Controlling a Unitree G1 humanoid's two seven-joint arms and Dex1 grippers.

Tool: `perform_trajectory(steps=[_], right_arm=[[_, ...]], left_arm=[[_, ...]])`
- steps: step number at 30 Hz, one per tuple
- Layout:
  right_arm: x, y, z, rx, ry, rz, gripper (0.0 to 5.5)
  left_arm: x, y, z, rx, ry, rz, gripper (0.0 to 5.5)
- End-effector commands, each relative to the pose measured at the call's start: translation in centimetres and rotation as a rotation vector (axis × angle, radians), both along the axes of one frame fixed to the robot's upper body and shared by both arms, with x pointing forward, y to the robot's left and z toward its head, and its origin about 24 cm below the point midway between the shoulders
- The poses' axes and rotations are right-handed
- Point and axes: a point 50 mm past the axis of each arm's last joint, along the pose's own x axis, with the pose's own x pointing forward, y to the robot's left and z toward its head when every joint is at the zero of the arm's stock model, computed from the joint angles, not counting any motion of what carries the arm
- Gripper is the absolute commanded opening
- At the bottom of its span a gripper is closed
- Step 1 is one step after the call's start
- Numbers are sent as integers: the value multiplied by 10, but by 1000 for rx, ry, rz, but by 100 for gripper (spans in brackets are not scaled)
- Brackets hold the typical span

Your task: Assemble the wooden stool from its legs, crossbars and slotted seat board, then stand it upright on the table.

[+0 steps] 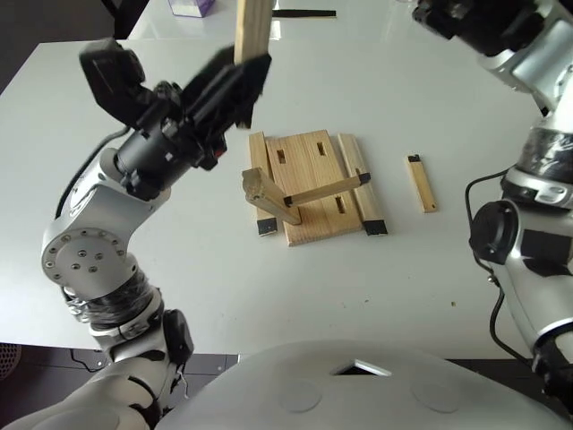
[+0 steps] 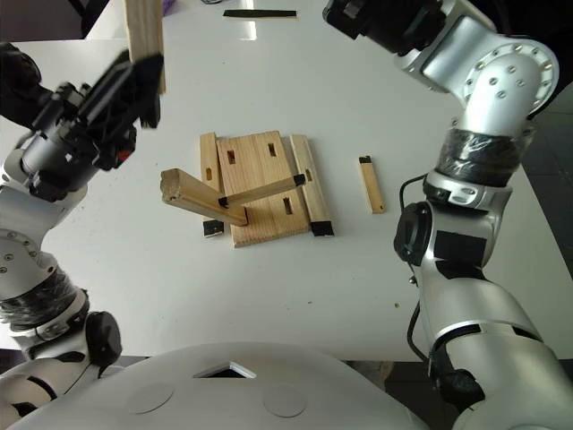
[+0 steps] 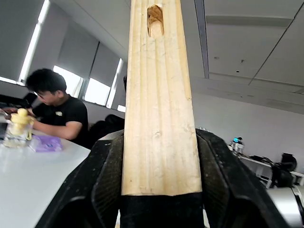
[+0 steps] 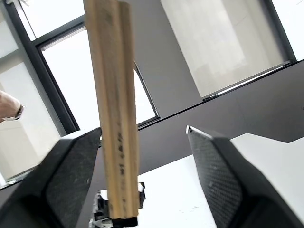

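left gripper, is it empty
No, the left gripper is shut on an upright wooden piece.

Left arm is raised, its tool [image 1: 251,64] clamping a wooden leg [image 1: 253,27] (upright); right tool [image 4: 145,133] is held high, fingers spread.

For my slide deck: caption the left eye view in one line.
Left gripper holds a wooden leg upright, raised beside the slotted seat board lying flat on the white table.
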Motion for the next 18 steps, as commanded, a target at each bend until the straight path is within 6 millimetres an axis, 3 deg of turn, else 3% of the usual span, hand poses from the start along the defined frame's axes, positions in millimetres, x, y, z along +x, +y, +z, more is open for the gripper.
perform_trajectory(steps=[1, 18], right_arm=[[-5, 1, 11, -4, -1, 59, 331], [-9, 3, 19, -35, -31, 60, 331]], left_arm=[[-2, -1, -5, 55, 13, -63, 206], [-8, -9, -17, 146, 46, -142, 206]])
